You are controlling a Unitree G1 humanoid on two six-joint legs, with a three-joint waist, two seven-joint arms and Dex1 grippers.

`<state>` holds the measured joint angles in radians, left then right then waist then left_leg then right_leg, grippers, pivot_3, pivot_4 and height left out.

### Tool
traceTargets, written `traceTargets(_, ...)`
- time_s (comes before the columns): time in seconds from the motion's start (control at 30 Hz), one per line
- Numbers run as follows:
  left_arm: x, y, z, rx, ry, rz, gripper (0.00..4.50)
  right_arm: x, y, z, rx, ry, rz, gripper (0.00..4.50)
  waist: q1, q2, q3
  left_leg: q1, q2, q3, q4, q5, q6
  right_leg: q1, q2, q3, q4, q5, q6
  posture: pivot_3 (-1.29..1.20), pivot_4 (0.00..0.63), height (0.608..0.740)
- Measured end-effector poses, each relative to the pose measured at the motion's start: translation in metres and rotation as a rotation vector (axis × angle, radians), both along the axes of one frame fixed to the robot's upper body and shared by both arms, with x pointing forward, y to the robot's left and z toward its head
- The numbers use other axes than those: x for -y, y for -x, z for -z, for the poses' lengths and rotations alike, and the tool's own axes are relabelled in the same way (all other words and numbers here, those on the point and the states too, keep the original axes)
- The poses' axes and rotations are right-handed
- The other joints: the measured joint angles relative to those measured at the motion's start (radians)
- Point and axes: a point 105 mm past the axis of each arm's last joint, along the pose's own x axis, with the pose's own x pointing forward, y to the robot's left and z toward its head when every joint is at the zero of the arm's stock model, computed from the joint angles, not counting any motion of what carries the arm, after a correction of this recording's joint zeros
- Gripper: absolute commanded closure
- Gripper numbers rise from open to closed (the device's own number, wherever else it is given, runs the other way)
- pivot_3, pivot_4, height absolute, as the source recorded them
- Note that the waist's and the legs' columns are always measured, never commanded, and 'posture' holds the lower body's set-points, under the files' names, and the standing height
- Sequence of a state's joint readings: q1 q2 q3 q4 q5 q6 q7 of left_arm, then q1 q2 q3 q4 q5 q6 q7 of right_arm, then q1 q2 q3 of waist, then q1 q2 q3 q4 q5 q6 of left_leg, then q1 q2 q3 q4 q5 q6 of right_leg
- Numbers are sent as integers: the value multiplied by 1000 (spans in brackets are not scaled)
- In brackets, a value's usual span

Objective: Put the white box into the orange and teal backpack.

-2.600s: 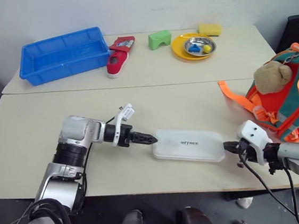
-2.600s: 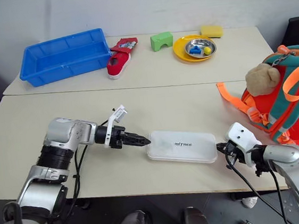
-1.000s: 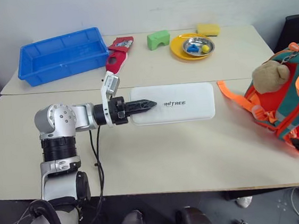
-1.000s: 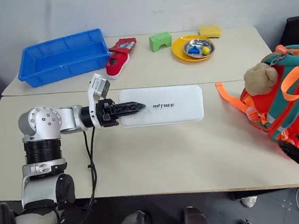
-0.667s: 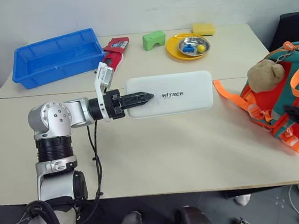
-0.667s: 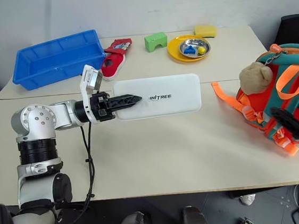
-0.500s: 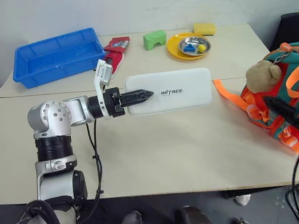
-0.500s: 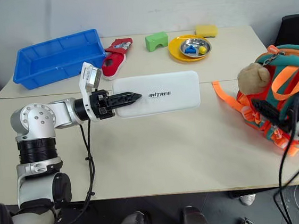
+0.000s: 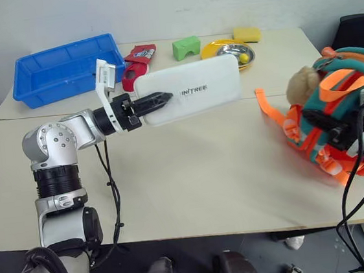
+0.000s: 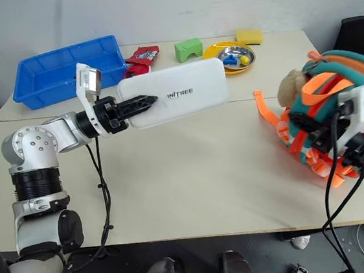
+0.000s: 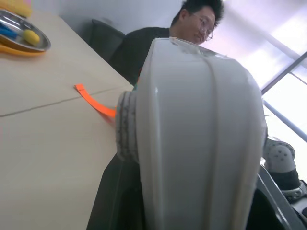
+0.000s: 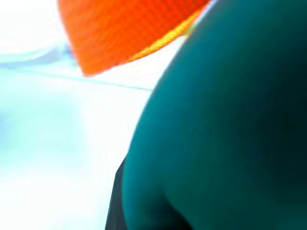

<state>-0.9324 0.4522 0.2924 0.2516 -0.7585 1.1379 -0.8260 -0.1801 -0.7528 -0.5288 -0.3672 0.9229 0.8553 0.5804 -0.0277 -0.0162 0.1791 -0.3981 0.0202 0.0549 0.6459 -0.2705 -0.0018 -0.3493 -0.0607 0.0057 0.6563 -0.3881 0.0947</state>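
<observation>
Beige desk: blue bin, bowl with small toys. Left end effector grips white box, lettered "INITREE"; right end effector clenched at backpack.

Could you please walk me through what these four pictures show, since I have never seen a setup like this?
This is a two-armed humanoid robot. Two pictures come from a stereo camera on its head, looking down over a table; the other two come from cameras on its wrists.

The left gripper holds the white box in the air by one end. The right gripper is pressed against the orange and teal backpack, which has a plush bear attached; the right wrist view shows its fabric very close.

At the back of the table are a blue bin, a red shoe, a green block, a yellow plate and a yellow sponge. A person appears in the left wrist view.
</observation>
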Motion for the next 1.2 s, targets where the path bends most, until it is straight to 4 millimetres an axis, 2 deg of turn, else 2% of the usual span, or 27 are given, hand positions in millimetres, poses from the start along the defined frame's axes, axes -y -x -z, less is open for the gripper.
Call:
traceTargets(0.13,-12,-4,-15,92,31,-27,3243,-50,33,-15,-9,10,-315,4447,2,-1,1,-9,0,0,2,0,0,-8,0,0,2,0,0,0,150,740)
traceTargets(0.27,-16,2,-36,195,47,10,3243,-68,63,-24,-52,51,-497,4447,3,-4,3,-9,0,0,1,0,1,-7,-1,0,2,0,0,0,150,740)
traceTargets(0.47,-10,14,-38,253,49,127,3243,-67,92,-42,-103,61,-605,4447,5,-7,6,-9,0,-1,2,0,3,-7,-1,-1,0,0,0,0,150,740)
traceTargets(0.6,-9,32,-33,308,1,235,3243,-56,107,-38,-197,53,-616,4447,5,-8,7,-9,0,-1,1,0,3,-7,-1,-1,0,0,0,0,150,740)
traceTargets(0.7,2,36,-24,342,-34,305,3243,-49,117,-44,-219,33,-631,4447,8,-8,7,-9,-1,-1,2,0,4,-6,-2,-1,-1,0,0,0,150,740)
traceTargets(0.83,17,33,-13,388,-92,336,3243,-43,123,-50,-205,15,-645,4447,18,-8,7,-9,-1,-1,2,-1,8,-6,-2,-1,0,0,0,0,150,740)
traceTargets(0.97,38,19,-8,408,-88,325,3243,-42,127,-50,-210,9,-677,4447,29,-9,7,-9,-1,-1,2,-2,10,-6,-1,-1,0,0,0,0,150,740)
traceTargets(1.2,41,28,5,450,-180,447,3243,-38,120,-46,-189,31,-645,4447,27,-9,7,-10,-1,-1,3,-1,7,-7,-1,-1,0,0,0,0,150,740)
